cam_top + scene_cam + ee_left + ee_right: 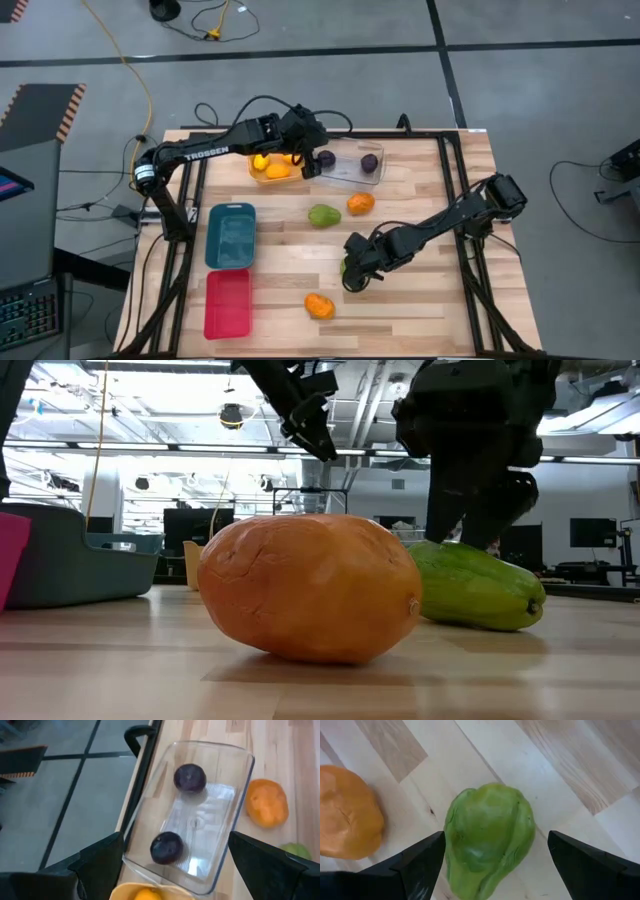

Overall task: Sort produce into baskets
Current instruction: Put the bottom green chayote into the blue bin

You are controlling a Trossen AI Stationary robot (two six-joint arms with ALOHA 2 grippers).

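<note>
**Both grippers spread wide**

The left gripper [172, 865] hangs raised with its fingers [95, 862] parted wide. The right gripper [490, 855] points down at the tabletop, fingers [420, 857] equally wide apart, nothing touching either pad.

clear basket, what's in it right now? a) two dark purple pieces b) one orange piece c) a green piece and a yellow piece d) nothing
a: the left wrist view shows the clear basket holding two dark purple pieces, and nothing else inside it.
</note>
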